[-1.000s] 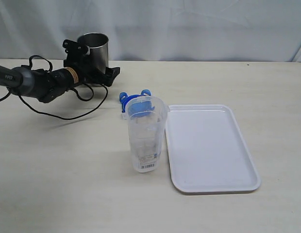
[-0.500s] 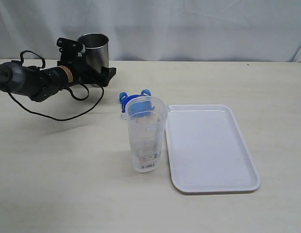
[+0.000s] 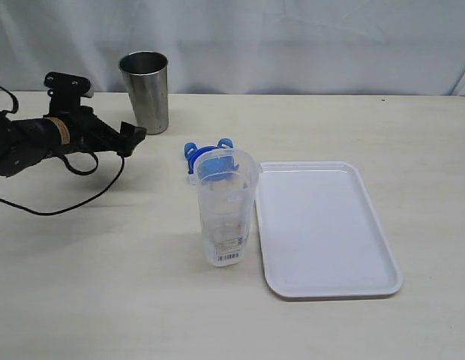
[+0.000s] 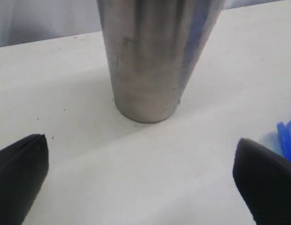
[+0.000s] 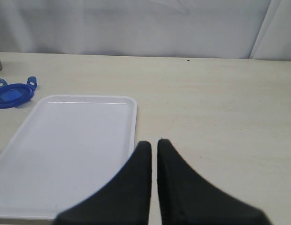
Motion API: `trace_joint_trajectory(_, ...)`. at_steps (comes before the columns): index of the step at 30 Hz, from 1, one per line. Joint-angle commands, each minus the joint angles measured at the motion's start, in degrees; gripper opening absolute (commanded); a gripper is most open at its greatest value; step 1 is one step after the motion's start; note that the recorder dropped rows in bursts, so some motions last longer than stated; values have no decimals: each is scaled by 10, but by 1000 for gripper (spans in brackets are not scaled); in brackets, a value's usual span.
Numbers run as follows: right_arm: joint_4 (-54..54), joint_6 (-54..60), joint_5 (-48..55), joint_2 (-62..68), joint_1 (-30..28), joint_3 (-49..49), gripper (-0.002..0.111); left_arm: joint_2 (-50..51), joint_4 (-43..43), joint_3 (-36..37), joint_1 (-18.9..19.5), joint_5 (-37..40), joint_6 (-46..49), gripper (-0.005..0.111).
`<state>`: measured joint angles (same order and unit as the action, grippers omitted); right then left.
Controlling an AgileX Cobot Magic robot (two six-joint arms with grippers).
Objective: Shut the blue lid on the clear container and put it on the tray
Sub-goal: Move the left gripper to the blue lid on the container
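Note:
The clear container stands upright and open-topped on the table, just left of the white tray. Behind it, flat on the table, lies the blue lid, partly seen through the container's rim. My left gripper hovers low at the far left, open and empty, well apart from lid and container. In the left wrist view its jaws stand wide with bare table between them, and a corner of the blue lid shows at the edge. My right gripper is shut and empty, beside the tray, with the lid beyond.
A grey steel cup stands upright at the back left, just beyond my left gripper; it shows at the top middle of the left wrist view. A black cable from the left arm loops over the table. A pale curtain closes off the back.
My left arm has drawn back leftward and away from the steel cup, which now stands free. The gripper stayed open. Container, lid and tray have not moved.

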<state>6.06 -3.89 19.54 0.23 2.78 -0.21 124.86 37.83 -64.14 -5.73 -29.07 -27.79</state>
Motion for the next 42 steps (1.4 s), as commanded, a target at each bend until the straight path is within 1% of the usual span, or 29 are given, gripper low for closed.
trace_joint_trajectory(1, 4, 0, 0, -2, -1, 2, 5, -103, -27, 88, 11, -13, 27, 104)
trace_joint_trajectory(3, 4, 0, 0, -2, -1, 2, 5, -164, -26, 121, 11, 15, 22, 104)
trace_joint_trajectory(4, 4, 0, 0, -2, -1, 2, 5, -201, -24, 133, 10, 66, 13, 104)
trace_joint_trajectory(5, 4, 0, 0, -2, -1, 2, 5, -223, -25, 136, 10, 94, 5, 104)
trace_joint_trajectory(7, 4, 0, 0, -2, -1, 2, 5, -266, -25, 137, 7, 185, -11, 104)
trace_joint_trajectory(10, 4, 0, 0, -2, -1, 2, 5, -320, -25, 137, 7, 285, -11, 104)
trace_joint_trajectory(12, 4, 0, 0, -2, -1, 2, 5, -350, -32, 137, 7, 338, -12, 104)
trace_joint_trajectory(15, 4, 0, 0, -2, -1, 2, 5, -390, -58, 137, 7, 372, -12, 104)
trace_joint_trajectory(17, 4, 0, 0, -2, -1, 2, 5, -411, -91, 137, 6, 390, -12, 104)
trace_joint_trajectory(19, 4, 0, 0, -2, -1, 2, 5, -424, -118, 137, -4, 431, -10, 104)
trace_joint_trajectory(22, 4, 0, 0, -2, -1, 2, 5, -424, -135, 137, -25, 472, -10, 104)
trace_joint_trajectory(27, 4, 0, 0, -2, -1, 2, 5, -389, -221, 132, -71, 479, 26, 104)
trace_joint_trajectory(32, 4, 0, 0, -2, -1, 2, 5, -322, -362, 92, -103, 497, 128, 104)
trace_joint_trajectory(35, 4, 0, 0, -2, -1, 2, 5, -292, -436, 65, -122, 491, 181, 104)
trace_joint_trajectory(38, 4, 0, 0, -2, -1, 2, 5, -263, -457, 39, -143, 485, 203, 104)
trace_joint_trajectory(40, 4, 0, 0, -2, -1, 2, 5, -243, -458, 22, -150, 482, 205, 103)
trace_joint_trajectory(42, 4, 0, 0, -2, -1, 2, 5, -225, -458, 9, -150, 482, 205, 98)
